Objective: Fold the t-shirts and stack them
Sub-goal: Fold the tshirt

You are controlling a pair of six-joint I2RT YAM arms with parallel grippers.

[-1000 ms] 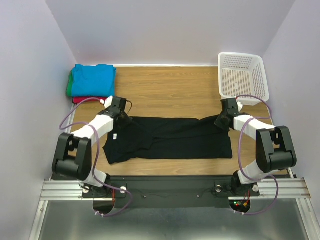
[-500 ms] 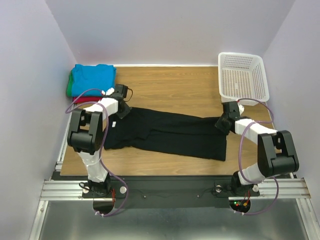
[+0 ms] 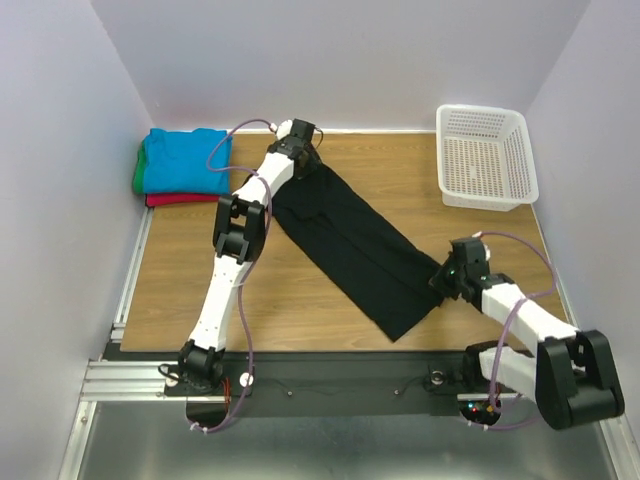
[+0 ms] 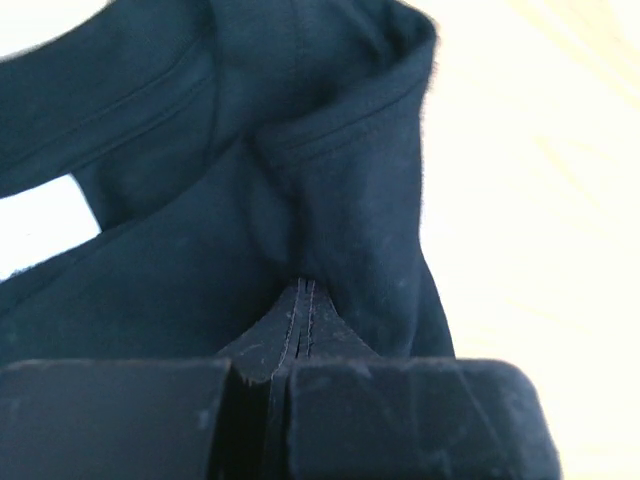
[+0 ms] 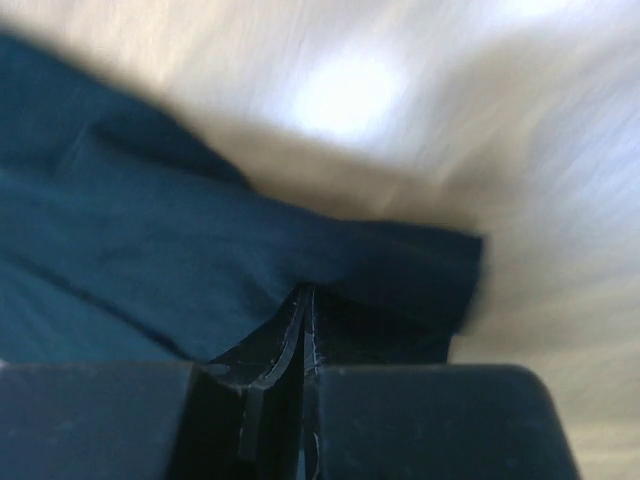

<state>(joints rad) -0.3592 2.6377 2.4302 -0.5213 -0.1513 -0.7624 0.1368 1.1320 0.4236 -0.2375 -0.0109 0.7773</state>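
Black t-shirt (image 3: 355,240) drawn into a long diagonal band on the wooden surface (image 3: 190,290), pinched at both ends.

The left arm (image 3: 228,285) reaches far forward from its base, nearly straight with a slight bend at the elbow. The left fingers (image 4: 400,425) are clamped together on a fold of black cloth at the band's far end, beside the collar with its white neck label (image 4: 45,225). The right arm (image 3: 520,315) lies low, angled inward, and the right fingers (image 5: 430,420) are closed on the shirt's near-right corner. The band runs from far centre down toward the near right. A folded stack, turquoise t-shirt (image 3: 185,160) over green t-shirt (image 3: 137,180) and red t-shirt (image 3: 180,200), sits in the far-left corner, well apart. A white basket (image 3: 485,155) stands at the far right.
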